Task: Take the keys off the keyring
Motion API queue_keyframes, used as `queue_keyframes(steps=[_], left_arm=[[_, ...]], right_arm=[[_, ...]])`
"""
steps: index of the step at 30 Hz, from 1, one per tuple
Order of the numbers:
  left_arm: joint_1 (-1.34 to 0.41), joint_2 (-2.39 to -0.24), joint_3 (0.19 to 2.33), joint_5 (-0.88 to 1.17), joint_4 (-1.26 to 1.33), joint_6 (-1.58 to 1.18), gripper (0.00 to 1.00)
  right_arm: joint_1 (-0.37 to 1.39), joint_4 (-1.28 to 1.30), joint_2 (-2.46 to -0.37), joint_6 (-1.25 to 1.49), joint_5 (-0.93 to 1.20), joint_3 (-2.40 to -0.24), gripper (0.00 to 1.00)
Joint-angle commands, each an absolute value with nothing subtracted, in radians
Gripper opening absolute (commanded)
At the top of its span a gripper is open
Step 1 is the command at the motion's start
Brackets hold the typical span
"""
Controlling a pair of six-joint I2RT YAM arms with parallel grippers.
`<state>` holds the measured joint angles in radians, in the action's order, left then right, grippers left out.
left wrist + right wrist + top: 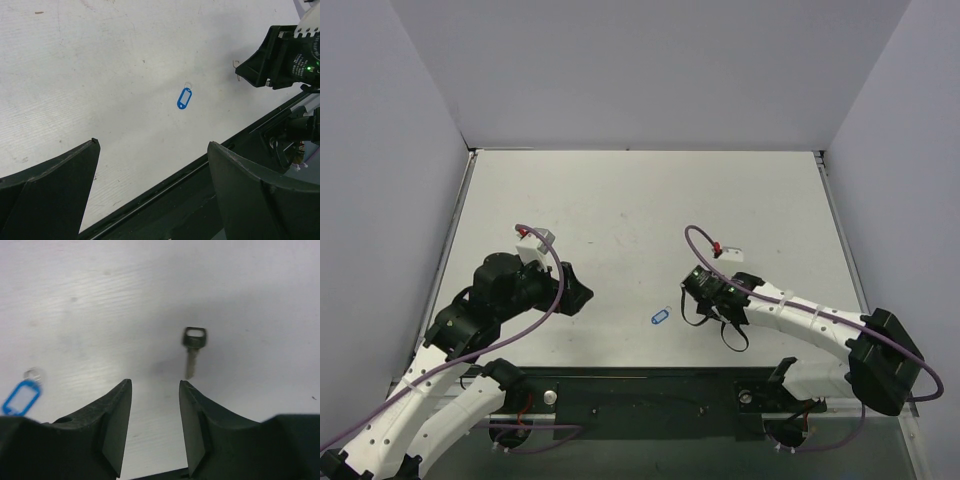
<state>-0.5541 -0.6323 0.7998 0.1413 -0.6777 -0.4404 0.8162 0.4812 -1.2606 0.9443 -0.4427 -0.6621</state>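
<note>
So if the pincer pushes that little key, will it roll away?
It would probably slide, not roll: the key lies flat on the table. It looks like stiff metal, so it likely won't bend. Being thin and flat, it may be hard to pinch and could slip from the right pincer.

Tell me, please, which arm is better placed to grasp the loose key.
Right, probably: the open right end effector sits just before the key; the left end effector faces the keyring.
</note>
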Motion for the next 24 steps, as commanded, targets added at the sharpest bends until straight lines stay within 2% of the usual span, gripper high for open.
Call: queue_keyframes(steps=[1,8,17,24], left_arm=[[-0.548,-0.627,0.805,0.137,-0.640,-0.434,1.00],[-0.548,-0.612,0.802,0.127,-0.640,-0.436,1.00],[-0.549,-0.611,0.804,0.121,-0.641,-0.436,1.00],[-0.549,-0.611,0.802,0.121,-0.643,-0.436,1.00]], right_arm=[[0.932,0.589,-1.264,1.005,-0.505,-0.817,0.40],[0.985,0.462,-1.374,1.063,-0.414,-0.868,0.40],[0.976,0.267,-1.482,1.043,-0.304,-0.822,0.39],[0.947,0.203,-1.551,1.040,-0.264,-0.802,0.34]])
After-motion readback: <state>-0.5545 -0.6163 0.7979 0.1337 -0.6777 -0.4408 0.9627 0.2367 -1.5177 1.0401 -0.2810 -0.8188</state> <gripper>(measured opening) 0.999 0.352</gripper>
